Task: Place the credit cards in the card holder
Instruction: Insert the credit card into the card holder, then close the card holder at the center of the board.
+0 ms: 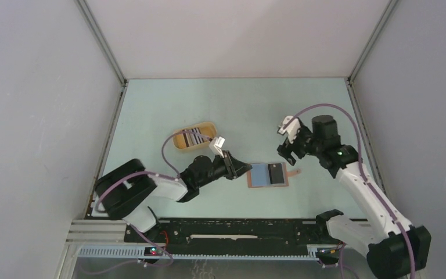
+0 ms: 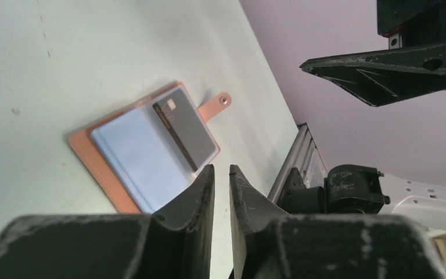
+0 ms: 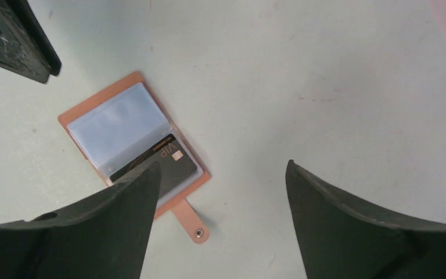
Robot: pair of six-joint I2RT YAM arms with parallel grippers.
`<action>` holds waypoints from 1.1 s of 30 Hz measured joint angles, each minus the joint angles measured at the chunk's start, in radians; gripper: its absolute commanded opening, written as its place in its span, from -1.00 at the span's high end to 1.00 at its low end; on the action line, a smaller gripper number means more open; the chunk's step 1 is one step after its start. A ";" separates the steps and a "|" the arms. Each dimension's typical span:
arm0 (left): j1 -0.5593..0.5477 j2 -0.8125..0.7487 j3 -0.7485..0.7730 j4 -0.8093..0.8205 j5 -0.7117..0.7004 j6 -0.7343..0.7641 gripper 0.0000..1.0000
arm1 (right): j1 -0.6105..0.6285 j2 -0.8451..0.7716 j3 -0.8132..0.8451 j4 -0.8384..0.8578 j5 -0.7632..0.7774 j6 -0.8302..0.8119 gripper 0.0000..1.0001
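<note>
Card holder (image 1: 259, 174) open, dark card (image 1: 277, 173) inside, credit cards (image 1: 194, 138) in yellow tray (image 1: 176, 143)

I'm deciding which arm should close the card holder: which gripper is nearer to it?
Left. The left gripper sits right at the open card holder's left edge. The right gripper hovers beyond its far right corner, jaws wide apart.
</note>
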State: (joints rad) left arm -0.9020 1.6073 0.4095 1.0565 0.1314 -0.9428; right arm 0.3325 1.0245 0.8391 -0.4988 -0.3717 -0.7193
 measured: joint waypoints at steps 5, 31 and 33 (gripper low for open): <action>-0.015 -0.253 -0.012 -0.188 -0.116 0.190 0.41 | -0.161 -0.048 0.044 -0.041 -0.226 0.123 -0.83; -0.016 -0.202 -0.097 -0.230 -0.131 0.276 -0.62 | -0.326 0.528 0.156 -0.378 -0.259 0.145 -0.44; -0.026 -0.156 -0.093 -0.213 -0.127 0.254 -0.51 | -0.326 0.581 0.175 -0.388 -0.269 0.147 -0.42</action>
State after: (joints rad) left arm -0.9283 1.4513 0.3164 0.8436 0.0044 -0.6888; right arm 0.0063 1.6058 1.0138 -0.8864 -0.6411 -0.5724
